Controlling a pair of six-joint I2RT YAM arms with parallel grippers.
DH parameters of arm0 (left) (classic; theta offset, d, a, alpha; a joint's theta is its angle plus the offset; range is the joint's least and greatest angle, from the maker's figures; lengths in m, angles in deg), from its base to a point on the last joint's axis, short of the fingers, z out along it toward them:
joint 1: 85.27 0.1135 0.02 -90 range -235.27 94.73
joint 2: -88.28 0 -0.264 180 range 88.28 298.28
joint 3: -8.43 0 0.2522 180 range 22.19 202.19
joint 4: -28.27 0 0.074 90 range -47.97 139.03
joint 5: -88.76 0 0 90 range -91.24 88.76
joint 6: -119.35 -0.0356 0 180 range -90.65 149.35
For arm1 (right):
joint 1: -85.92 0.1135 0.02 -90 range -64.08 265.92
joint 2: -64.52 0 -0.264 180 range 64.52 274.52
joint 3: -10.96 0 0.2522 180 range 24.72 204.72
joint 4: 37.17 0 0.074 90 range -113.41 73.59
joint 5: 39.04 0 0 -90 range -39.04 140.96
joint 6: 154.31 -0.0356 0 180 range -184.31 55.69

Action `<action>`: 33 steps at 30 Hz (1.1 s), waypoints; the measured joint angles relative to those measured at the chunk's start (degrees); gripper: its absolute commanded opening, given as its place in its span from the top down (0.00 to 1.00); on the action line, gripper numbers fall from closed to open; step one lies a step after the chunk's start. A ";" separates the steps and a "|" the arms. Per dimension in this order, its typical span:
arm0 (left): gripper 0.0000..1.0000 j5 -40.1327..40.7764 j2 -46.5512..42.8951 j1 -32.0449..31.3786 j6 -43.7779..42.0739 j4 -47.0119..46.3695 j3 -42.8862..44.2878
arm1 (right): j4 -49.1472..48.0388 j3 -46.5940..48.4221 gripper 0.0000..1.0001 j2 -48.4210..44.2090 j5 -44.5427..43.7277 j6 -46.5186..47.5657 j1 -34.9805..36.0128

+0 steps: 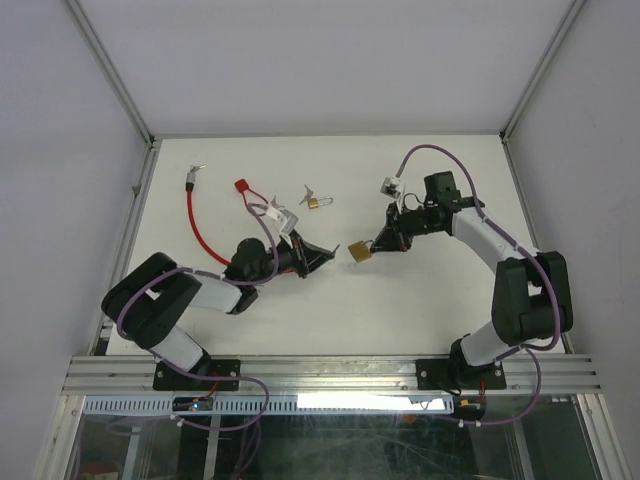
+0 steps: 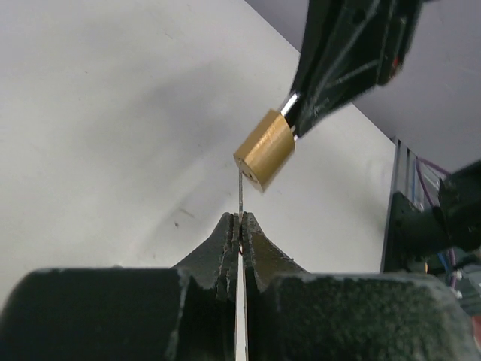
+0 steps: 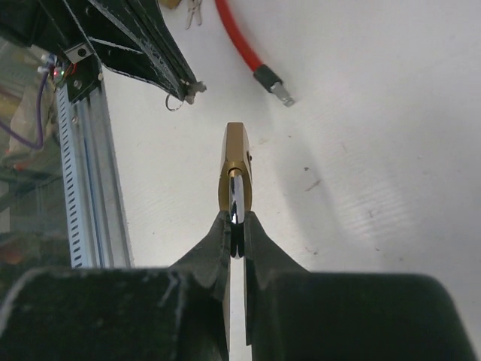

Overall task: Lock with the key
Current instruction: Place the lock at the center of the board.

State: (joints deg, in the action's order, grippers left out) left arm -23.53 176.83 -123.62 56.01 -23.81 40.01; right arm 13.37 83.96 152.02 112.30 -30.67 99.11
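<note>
The right gripper (image 3: 237, 219) pinches the padlock (image 2: 264, 150) by its shackle (image 3: 236, 197), held above the table (image 1: 250, 320) near its middle. The left gripper (image 2: 239, 219) pinches the key (image 2: 240, 192) (its tip is still short of the padlock's underside).

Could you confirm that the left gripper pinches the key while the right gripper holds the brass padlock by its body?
Not quite. The right gripper clamps the silver shackle, not the body. The body of the brass padlock sticks out free beyond the fingertips, as the right wrist view shows. The left gripper does pinch the key.
</note>
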 measured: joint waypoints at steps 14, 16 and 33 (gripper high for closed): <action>1.00 8.79 24.04 4.22 8.46 35.67 42.05 | -17.62 10.43 1.00 18.14 -3.54 -25.64 -3.02; 1.00 10.78 27.56 4.28 8.81 41.20 48.28 | -19.04 13.00 1.00 21.40 -4.33 -28.83 -3.23; 0.82 20.63 40.72 4.26 9.46 57.33 68.94 | -29.03 18.64 0.77 33.62 -11.76 -48.13 -6.56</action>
State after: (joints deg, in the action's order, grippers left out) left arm -2.89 217.55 -119.35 65.47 33.52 108.95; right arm -15.66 102.60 185.64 100.54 -78.79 92.56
